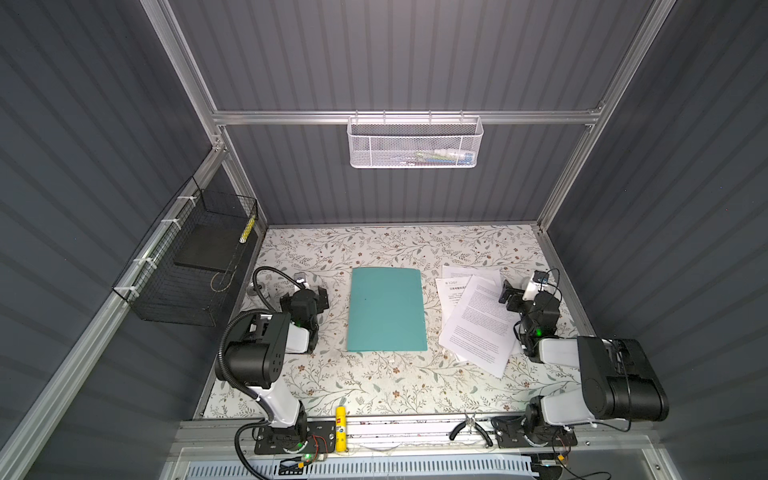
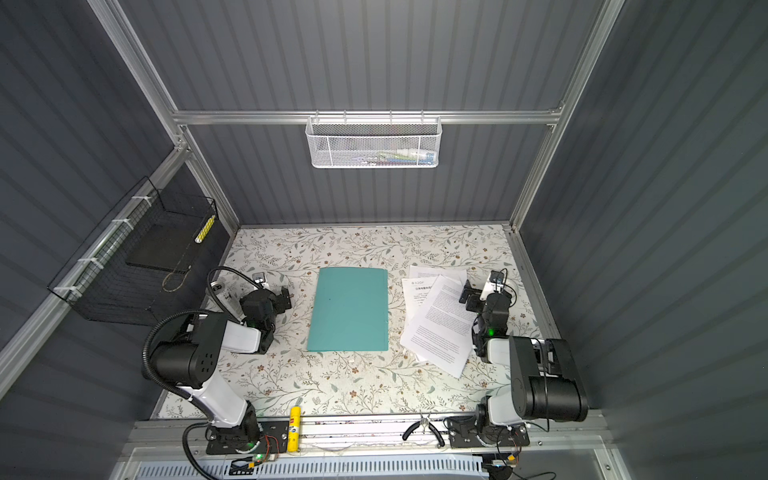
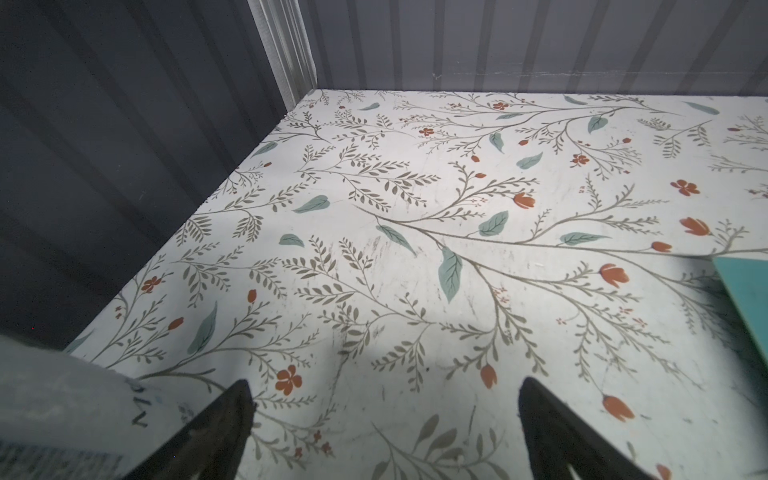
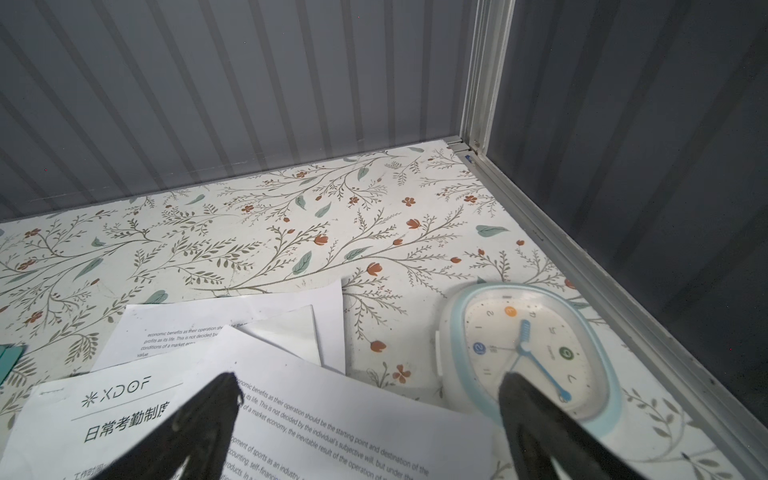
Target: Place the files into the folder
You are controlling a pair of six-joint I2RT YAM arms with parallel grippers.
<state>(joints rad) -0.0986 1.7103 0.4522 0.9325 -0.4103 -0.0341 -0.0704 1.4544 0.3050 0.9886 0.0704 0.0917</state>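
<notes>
The folder (image 1: 386, 309) (image 2: 349, 309) lies closed and flat on the floral surface (image 1: 374, 382), its teal cover up. Just to the folder's right, with a narrow strip of surface between, the files (image 1: 473, 320) (image 2: 436, 322) sit in a loose fanned pile. A tilted sheet of dense text lies over another that bears a heading and logo, and more sheets poke out on the side away from the folder.

The left gripper (image 1: 312, 289) (image 3: 384, 386) hangs to the folder's left, near it but apart. Its fingers stand wide apart over bare surface with nothing between them. A corner of the folder (image 3: 744, 299) shows at the edge of the left wrist view.

The right gripper (image 1: 508, 293) (image 4: 369, 378) is on the far side of the files from the folder, at the pile's outer edge. Its fingers are also spread wide and hold nothing. In the right wrist view one finger is over the printed sheets and the other over a clock (image 4: 528, 353), white with a pale blue rim, lying face up just beyond the files from the folder
</notes>
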